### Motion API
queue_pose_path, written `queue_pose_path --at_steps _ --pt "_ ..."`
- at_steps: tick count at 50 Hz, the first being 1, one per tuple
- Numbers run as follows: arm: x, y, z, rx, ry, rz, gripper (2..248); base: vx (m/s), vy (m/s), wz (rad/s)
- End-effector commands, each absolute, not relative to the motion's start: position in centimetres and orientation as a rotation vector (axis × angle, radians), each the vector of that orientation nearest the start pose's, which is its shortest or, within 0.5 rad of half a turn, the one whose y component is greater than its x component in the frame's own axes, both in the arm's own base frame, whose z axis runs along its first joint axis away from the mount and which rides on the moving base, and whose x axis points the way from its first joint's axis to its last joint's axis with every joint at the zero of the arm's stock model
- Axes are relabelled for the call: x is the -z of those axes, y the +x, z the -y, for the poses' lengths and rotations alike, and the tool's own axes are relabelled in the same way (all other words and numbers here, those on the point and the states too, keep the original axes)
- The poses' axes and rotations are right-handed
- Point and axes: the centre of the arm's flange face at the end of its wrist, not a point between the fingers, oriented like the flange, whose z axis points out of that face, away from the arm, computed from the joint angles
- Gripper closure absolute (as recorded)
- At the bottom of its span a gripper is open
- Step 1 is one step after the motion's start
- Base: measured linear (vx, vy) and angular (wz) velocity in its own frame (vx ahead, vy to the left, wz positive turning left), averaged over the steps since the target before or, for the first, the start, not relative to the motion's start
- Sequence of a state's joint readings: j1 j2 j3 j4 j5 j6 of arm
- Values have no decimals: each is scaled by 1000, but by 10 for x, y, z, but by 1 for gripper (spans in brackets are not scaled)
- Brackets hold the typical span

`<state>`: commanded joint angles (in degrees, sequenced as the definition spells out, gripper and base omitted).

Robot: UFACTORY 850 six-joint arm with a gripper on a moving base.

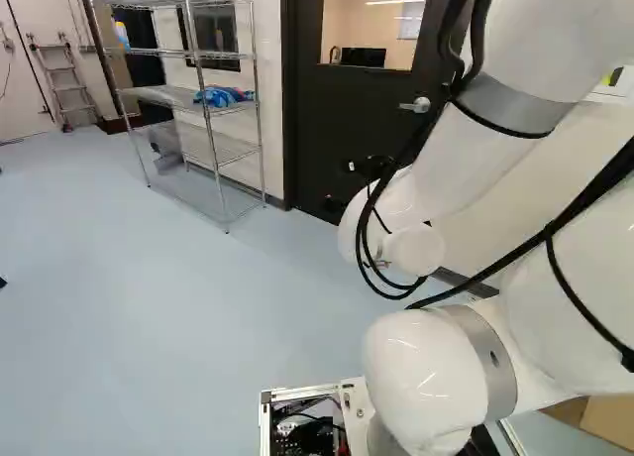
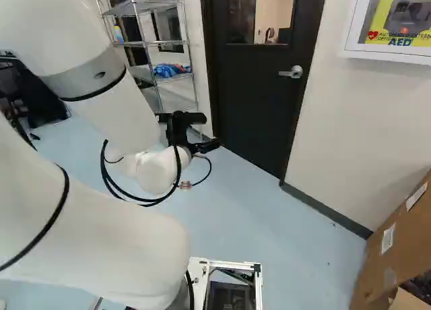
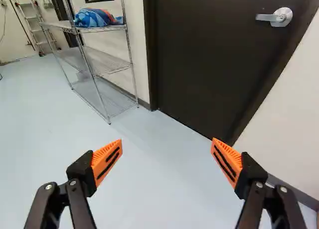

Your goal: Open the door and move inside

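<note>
"AED" on yellow panel (image 2: pixel 384 15) in white wall cabinet (image 2: pixel 387 53); carton labels (image 2: pixel 388 238) too small to read.

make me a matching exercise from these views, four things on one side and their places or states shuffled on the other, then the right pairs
Column one
1. silver metal lever handle
2. crumpled, mostly blue bundle
3. black two-finger gripper
4. brown cardboard box

Column two
A. open, its orange ridged pads apart
B. low at the right edge of the right base view
C. on the flat black door
D. on a shelf of the silver wire rack

Right pairs: 1-C, 2-D, 3-A, 4-B
</note>
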<state>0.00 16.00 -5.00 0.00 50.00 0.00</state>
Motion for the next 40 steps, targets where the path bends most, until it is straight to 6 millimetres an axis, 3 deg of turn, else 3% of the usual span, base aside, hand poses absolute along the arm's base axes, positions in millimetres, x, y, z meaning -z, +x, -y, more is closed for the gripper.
queue_pose_path --at_steps 11,40 --pt "-366 270 0 1824 -2558 0 3 166 61 -120" --pt "-366 270 0 1824 -2558 0 3 174 47 -254"
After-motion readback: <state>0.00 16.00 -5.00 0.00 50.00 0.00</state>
